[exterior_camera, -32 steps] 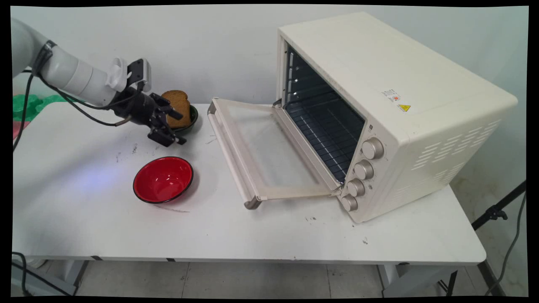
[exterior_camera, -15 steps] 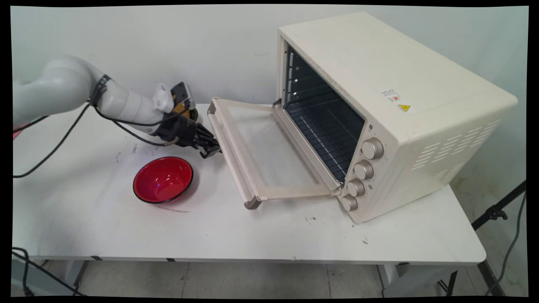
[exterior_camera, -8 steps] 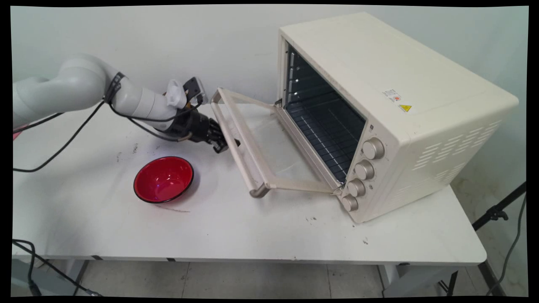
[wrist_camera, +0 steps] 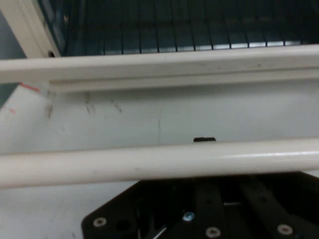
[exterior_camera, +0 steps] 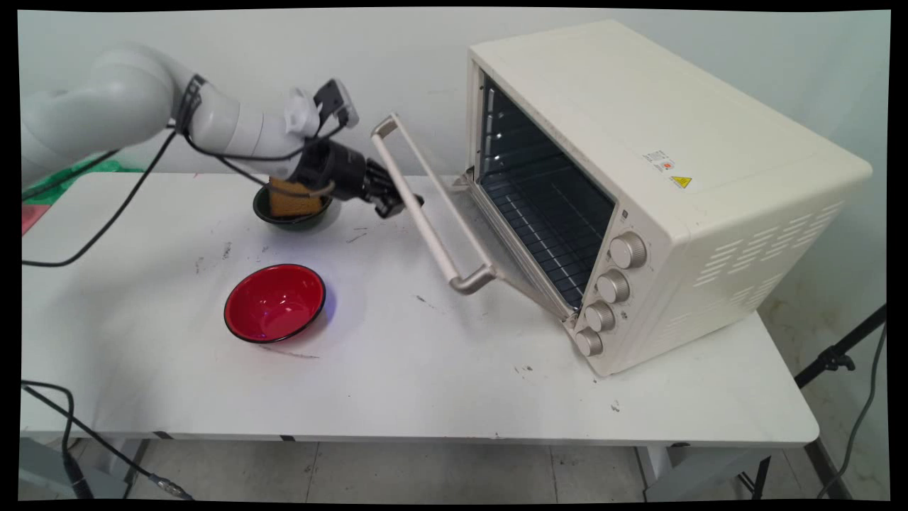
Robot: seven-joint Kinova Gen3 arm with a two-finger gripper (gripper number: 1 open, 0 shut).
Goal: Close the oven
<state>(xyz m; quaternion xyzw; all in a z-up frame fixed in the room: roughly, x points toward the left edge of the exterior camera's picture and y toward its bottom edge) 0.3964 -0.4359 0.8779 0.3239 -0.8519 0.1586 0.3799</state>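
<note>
MAIN VIEW
Arm: it is reaching in from the upper left, with black cables hanging off it.
Gripper [exterior_camera: 399,204]: it is sitting against the underside of the oven door [exterior_camera: 454,213], just below the handle [exterior_camera: 425,213]. From here I cannot tell whether the fingers are spread or closed, or whether they are clamping anything.
Door: it is hanging about half open, tilted up off the worktop [exterior_camera: 425,383], hinged at the oven's lower front edge, with its handle end pointing up and to the left.
Oven [exterior_camera: 660,177]: the cream box is standing on the right half of the worktop, turned at an angle. The dark inside with its wire rack is showing, and four knobs [exterior_camera: 608,294] are running down the front right.
Green bowl [exterior_camera: 291,214]: it is sitting just under the arm's wrist, near the back of the worktop, and is holding a brown slice of bread [exterior_camera: 292,201].
Red bowl [exterior_camera: 275,303]: it is sitting in front of the green one, well apart from the door.

HAND VIEW
Handle [wrist_camera: 159,162]: the cream bar is running across the whole picture just above the gripper's black linkage.
Door [wrist_camera: 164,117]: the white worktop is filling the middle band, with the door's edge as a second cream strip above.
Oven [wrist_camera: 174,25]: the dark rack is showing along the top.
Gripper [wrist_camera: 214,211]: the linkage is showing, and a black fingertip is poking out past the handle, but I cannot tell its state.
</note>
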